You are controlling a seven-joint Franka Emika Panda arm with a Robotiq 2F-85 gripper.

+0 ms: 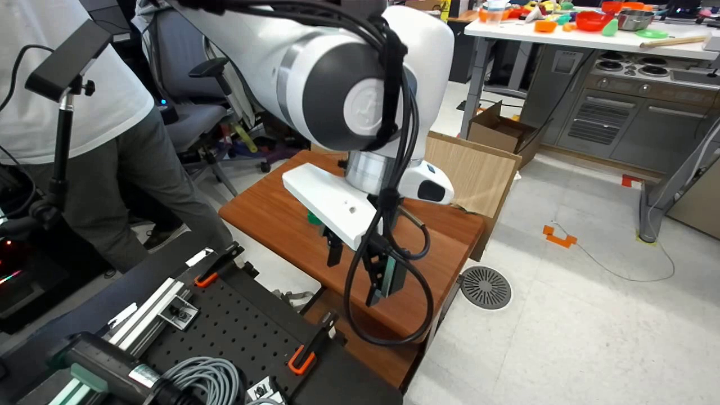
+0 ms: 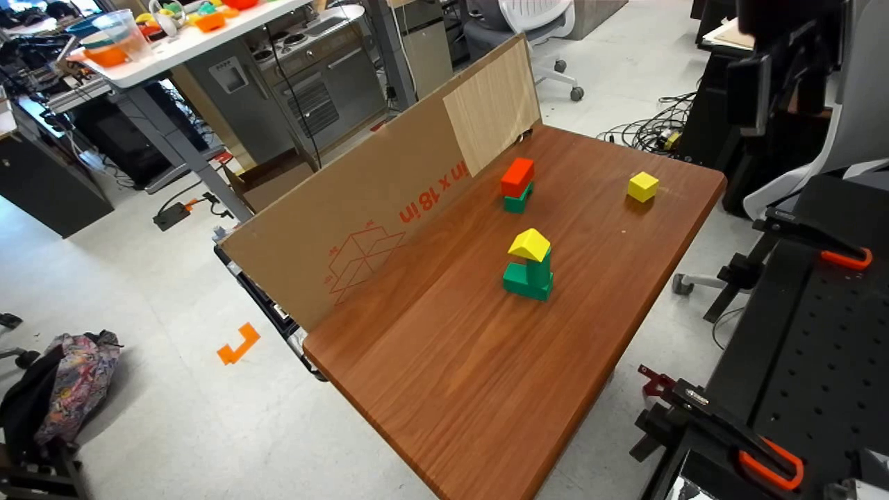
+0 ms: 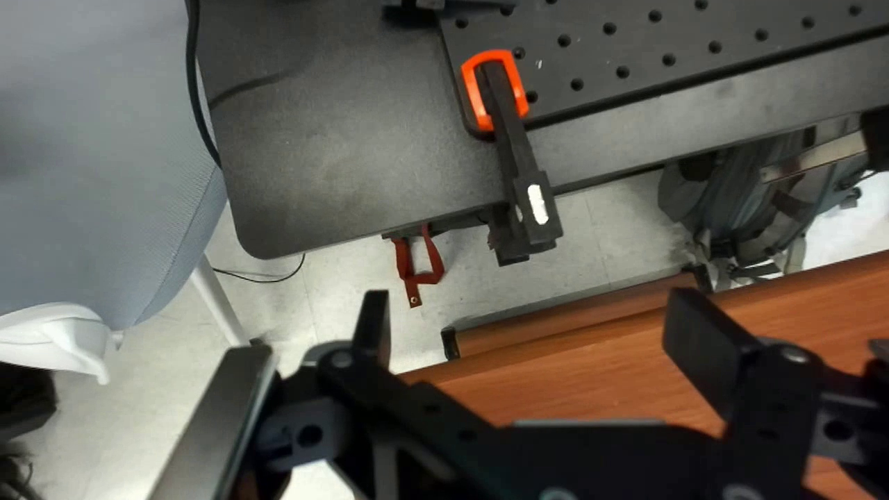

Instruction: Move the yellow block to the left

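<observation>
In an exterior view, on the table [image 2: 472,361]: toward the far right corner, cube [image 2: 642,187]; to its left, toward the foreground, wedge [image 2: 530,244] atop upright block [image 2: 539,271], with lying block [image 2: 516,279] at the latter's foot; behind these, upper block [image 2: 517,178] on lower block [image 2: 515,204]. Along the table's left side, panel [image 2: 389,194]; to the right, across a gap, bench [image 2: 826,361].

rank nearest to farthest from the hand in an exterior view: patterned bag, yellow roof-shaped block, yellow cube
In an exterior view, nearest first:
1. Yellow cube: on the table, below and left of the hand in the picture.
2. Yellow roof-shaped block: farther left, atop an upright green block.
3. Patterned bag: on the floor, at the picture's left edge.
</observation>
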